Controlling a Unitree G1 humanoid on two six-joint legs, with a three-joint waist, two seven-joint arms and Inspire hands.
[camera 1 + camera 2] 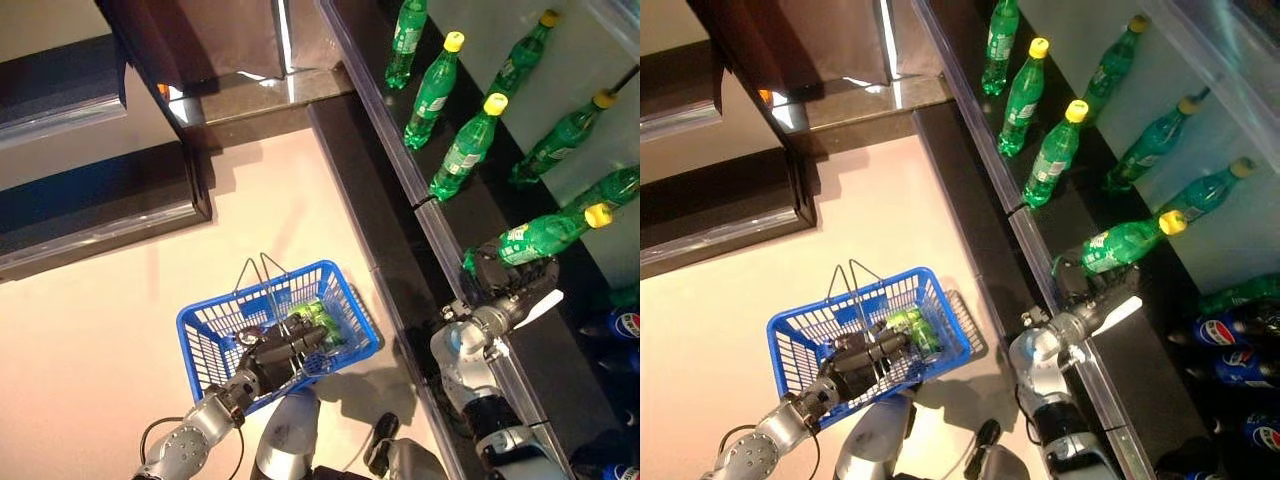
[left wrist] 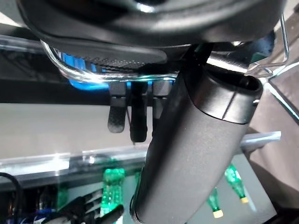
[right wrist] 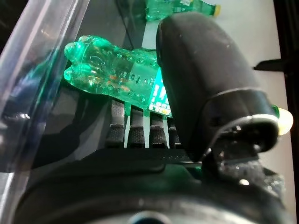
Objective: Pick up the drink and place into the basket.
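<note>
From the head views, your right hand (image 1: 505, 290) is wrapped around a green drink bottle (image 1: 545, 232) on the right-side shelf (image 1: 400, 170); your left hand (image 1: 285, 350) grips the blue basket (image 1: 215, 325) by its handle. The right wrist view shows smooth, likely slippery plastic, so grasp its ribbed lower body.
</note>
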